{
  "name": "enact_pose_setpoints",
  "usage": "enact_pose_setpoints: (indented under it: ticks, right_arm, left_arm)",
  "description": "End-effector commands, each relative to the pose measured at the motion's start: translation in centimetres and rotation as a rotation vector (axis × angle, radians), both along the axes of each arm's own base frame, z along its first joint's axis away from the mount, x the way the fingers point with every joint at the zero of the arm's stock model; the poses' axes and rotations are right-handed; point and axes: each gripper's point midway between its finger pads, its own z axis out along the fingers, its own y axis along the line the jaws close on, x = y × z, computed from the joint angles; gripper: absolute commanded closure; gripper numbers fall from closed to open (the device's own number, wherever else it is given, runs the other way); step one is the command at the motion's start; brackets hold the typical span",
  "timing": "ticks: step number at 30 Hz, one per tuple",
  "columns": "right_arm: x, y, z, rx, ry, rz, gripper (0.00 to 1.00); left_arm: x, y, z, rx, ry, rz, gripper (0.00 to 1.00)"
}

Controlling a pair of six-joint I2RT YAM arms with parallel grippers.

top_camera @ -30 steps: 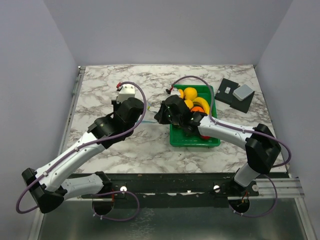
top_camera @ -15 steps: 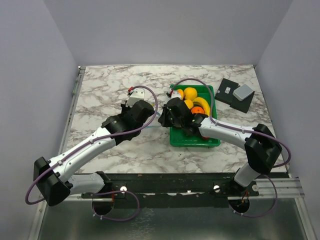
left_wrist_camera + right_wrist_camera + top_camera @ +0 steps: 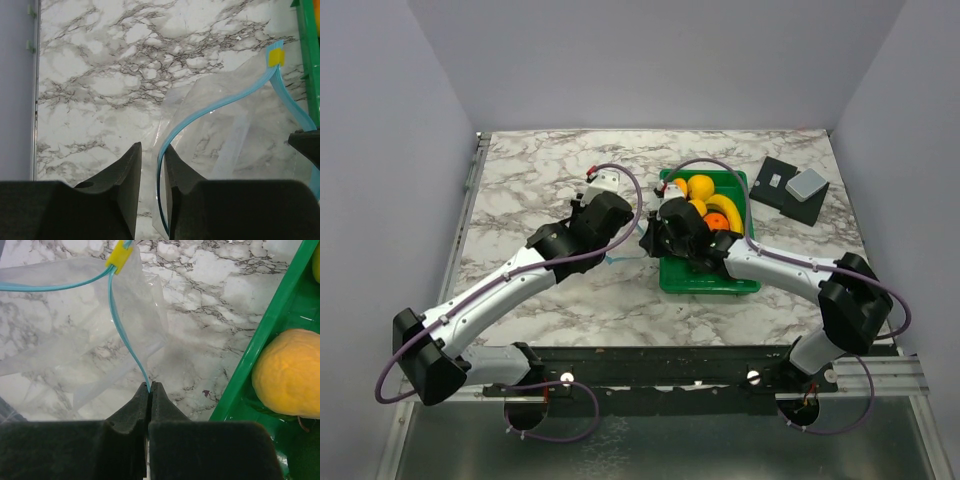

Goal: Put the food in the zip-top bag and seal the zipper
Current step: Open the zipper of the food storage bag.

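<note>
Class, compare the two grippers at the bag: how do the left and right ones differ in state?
The left gripper has its fingers apart; the right gripper has its fingers pressed together. The zipper runs unclamped through the left gripper's gap, but the right gripper pinches it at the tips. Both have black fingers and sit at the zip-top bag mouth.

The worktop (image 3: 520,190) is white marble with grey veins, walled in pale grey on three sides. A green tray (image 3: 705,288) stands flat on it, right of the middle. Just left of the tray a clear bag (image 3: 225,135) hangs from the right gripper above the marble, its blue zipper (image 3: 274,75) curving across it. A black pad (image 3: 772,203) lies near the far right corner, well apart from the bag.
</note>
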Motion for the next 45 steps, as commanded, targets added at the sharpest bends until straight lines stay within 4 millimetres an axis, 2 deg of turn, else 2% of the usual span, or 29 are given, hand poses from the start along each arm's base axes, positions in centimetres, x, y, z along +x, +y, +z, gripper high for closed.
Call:
enact_pose_setpoints:
  ticks: [1, 7, 19, 31, 36, 39, 40, 45]
  right_arm:
    - [-0.5, -0.5, 0.4, -0.006, -0.049, 0.035, 0.99]
    - [-0.9, -1.0, -0.2, -0.036, -0.068, 0.047, 0.99]
    - [-1.3, -0.5, 1.8, -0.002, -0.153, 0.059, 0.99]
    - [-1.5, -1.1, 1.5, -0.056, -0.180, 0.037, 0.99]
    - [-1.5, -1.0, 1.5, -0.060, -0.187, 0.034, 0.99]
    - [-1.5, -1.0, 1.5, -0.063, -0.190, 0.024, 0.99]
    - [-1.5, -1.1, 1.5, -0.062, -0.191, 0.018, 0.99]
    - [-1.5, -1.6, 0.9, -0.062, -0.179, -0.016, 0.99]
  left_arm:
    - [0.0, -1.1, 0.4, -0.006, 0.040, -0.053, 0.73]
    - [0.0, -1.9, 0.0, 0.003, 0.085, -0.086, 0.73]
    - [0.4, -2.8, -1.3, 0.069, 0.167, -0.107, 0.73]
    - [0.8, -3.3, -0.2, 0.078, 0.175, -0.112, 0.73]
    - [0.7, -3.2, -0.4, 0.101, 0.197, -0.112, 0.83]
    - [0.6, -2.9, -0.7, 0.121, 0.208, -0.104, 0.98]
    - [0.6, -2.7, -0.8, 0.130, 0.211, -0.100, 1.00]
    - [0.9, -1.0, 0.0, 0.195, 0.172, -0.040, 1.00]
